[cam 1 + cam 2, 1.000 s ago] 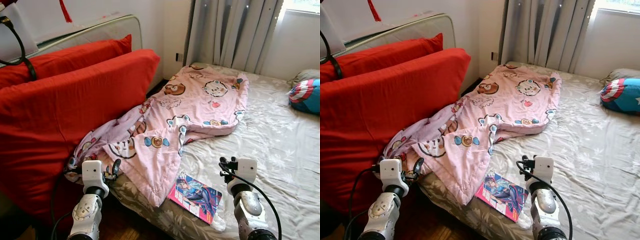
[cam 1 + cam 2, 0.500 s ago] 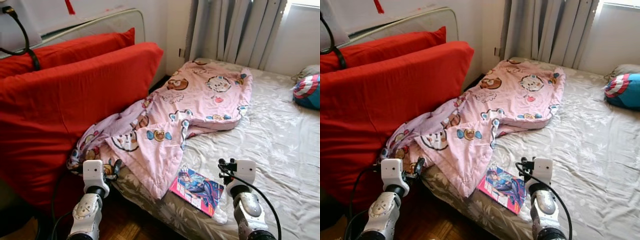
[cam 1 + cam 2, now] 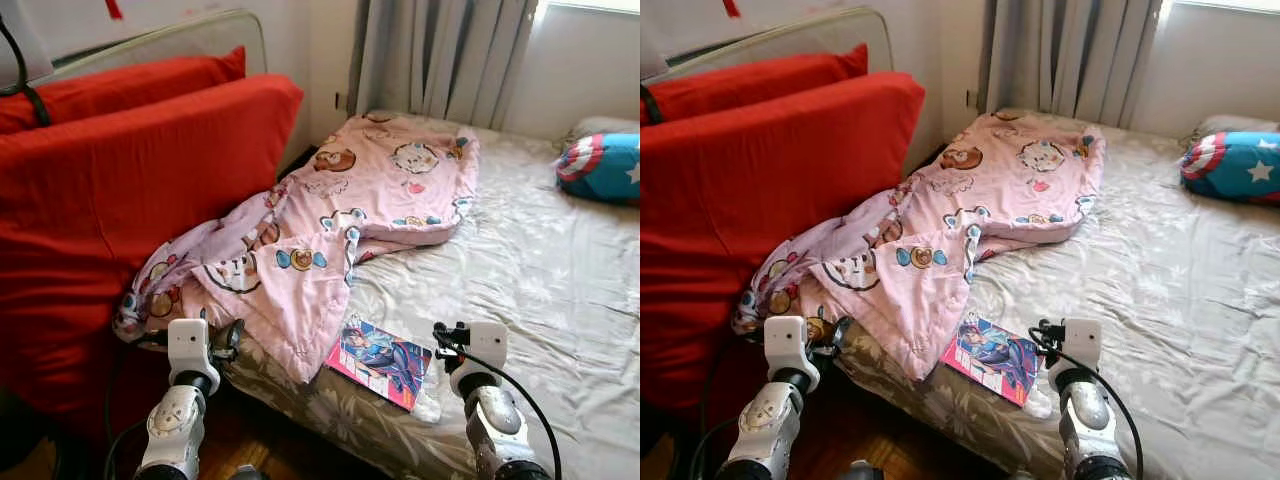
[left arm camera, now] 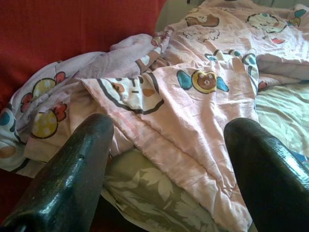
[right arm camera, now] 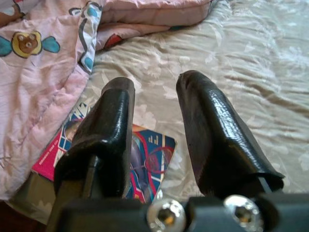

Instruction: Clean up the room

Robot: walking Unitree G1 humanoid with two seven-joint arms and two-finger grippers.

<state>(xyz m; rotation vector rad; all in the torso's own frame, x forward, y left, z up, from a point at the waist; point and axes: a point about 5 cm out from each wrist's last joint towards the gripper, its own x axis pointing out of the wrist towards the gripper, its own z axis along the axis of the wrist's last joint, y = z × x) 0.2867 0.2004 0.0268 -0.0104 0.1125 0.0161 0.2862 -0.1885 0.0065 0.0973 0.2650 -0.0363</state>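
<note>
With the book (image 3: 381,362) flat at the bed (image 3: 560,290) edge just beside the quilt (image 3: 330,220), the right gripper (image 5: 154,121), fingers parted, should probably drop square over its free corner while the left gripper (image 4: 169,140) waits spread wide.

On the bed (image 3: 560,290) before you, the blanket (image 3: 350,215) lies left against the cushions (image 3: 120,190), a magazine, perhaps (image 3: 383,361), beside its near edge, a pillow (image 3: 600,168) far right.

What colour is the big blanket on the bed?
Pink blanket with cartoon animals, clearest in the left eye view.
</note>
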